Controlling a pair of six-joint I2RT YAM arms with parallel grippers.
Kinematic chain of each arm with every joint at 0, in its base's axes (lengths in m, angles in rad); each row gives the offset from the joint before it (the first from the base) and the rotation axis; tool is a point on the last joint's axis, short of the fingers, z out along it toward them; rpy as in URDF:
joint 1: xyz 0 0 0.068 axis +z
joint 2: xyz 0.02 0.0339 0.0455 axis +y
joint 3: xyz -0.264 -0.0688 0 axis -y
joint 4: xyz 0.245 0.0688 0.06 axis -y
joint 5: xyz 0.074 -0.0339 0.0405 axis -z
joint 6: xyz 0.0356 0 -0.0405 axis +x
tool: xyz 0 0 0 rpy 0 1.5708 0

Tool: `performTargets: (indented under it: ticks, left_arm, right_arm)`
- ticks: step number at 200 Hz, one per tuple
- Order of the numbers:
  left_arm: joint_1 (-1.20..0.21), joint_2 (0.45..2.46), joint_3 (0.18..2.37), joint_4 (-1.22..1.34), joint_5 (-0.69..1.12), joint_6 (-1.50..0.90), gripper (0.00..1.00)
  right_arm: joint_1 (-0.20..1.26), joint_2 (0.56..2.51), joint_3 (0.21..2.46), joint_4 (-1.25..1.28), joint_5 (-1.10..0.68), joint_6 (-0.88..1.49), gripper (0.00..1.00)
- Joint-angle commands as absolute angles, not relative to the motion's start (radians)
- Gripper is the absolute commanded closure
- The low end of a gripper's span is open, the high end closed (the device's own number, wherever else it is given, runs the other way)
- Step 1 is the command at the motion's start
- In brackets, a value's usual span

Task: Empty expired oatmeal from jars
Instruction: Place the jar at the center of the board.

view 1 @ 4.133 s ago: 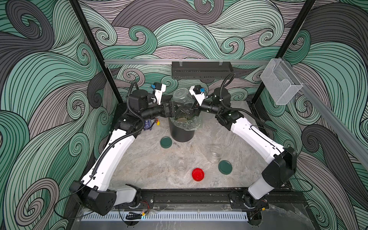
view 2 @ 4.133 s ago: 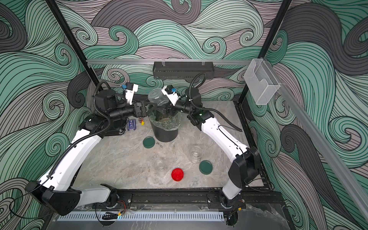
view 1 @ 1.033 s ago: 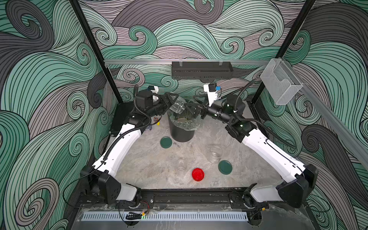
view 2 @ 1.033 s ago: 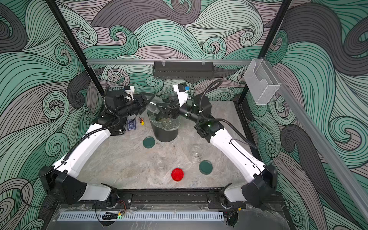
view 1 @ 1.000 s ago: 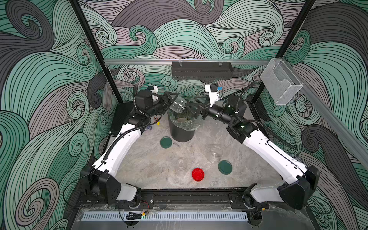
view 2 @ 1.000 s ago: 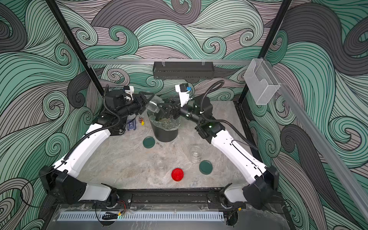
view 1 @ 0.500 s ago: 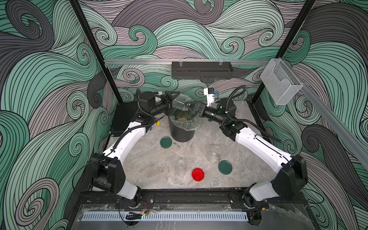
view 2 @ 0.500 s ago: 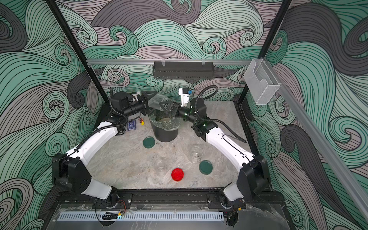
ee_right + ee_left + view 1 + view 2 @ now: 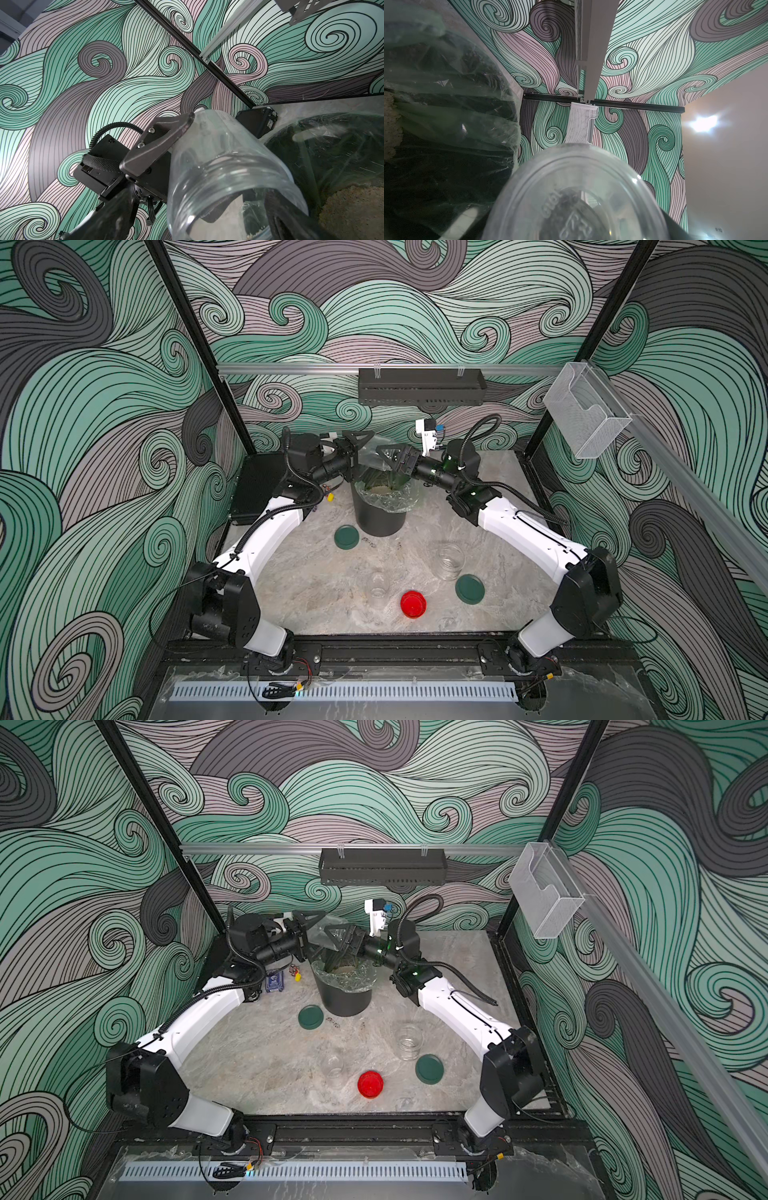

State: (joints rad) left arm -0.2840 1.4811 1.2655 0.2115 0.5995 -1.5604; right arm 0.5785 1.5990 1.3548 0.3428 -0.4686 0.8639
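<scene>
Jar (image 9: 218, 164) tilted over bin (image 9: 380, 522), clamped in left gripper (image 9: 365, 452); mouth slopes down toward right gripper (image 9: 384, 462), jaws wide, empty, just beside; oatmeal (image 9: 380, 489) lies in bin below.

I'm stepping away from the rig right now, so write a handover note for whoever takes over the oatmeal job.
Left end effector: shut on the tilted jar, tipped toward the bin.
Right end effector: open at that jar's mouth, holding nothing.
On the table: wide jar and small jar, both upright and empty; green lids and red lid lie loose.
Done: the oatmeal is in the bin; the tilted jar looks empty.
Left: set that jar down.
</scene>
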Motion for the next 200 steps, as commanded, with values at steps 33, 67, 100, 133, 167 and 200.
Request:
performTargets:
  ticks: [33, 67, 100, 133, 167, 200]
  left_arm:
    - [-0.288, 1.39, 1.288, 0.325, 0.602, -1.571, 1.0]
    - [-0.288, 1.39, 1.291, 0.335, 0.617, -1.574, 1.0]
    - [-0.288, 1.389, 1.289, 0.347, 0.621, -1.579, 1.0]
    - [-0.288, 1.391, 1.291, 0.348, 0.636, -1.582, 1.0]
    - [-0.29, 1.385, 1.286, 0.344, 0.641, -1.579, 1.0]
    - [-0.29, 1.371, 1.283, 0.332, 0.629, -1.572, 1.0]
  right_arm:
    - [0.534, 1.515, 1.299, 0.287, -0.427, 0.805, 0.01]
    - [0.532, 1.544, 1.326, 0.285, -0.464, 0.834, 0.01]
    - [0.541, 1.586, 1.369, 0.299, -0.512, 0.873, 0.01]
    - [0.547, 1.595, 1.38, 0.323, -0.522, 0.896, 0.01]
    - [0.556, 1.611, 1.403, 0.325, -0.528, 0.903, 0.01]
    - [0.563, 1.634, 1.414, 0.375, -0.55, 0.936, 0.01]
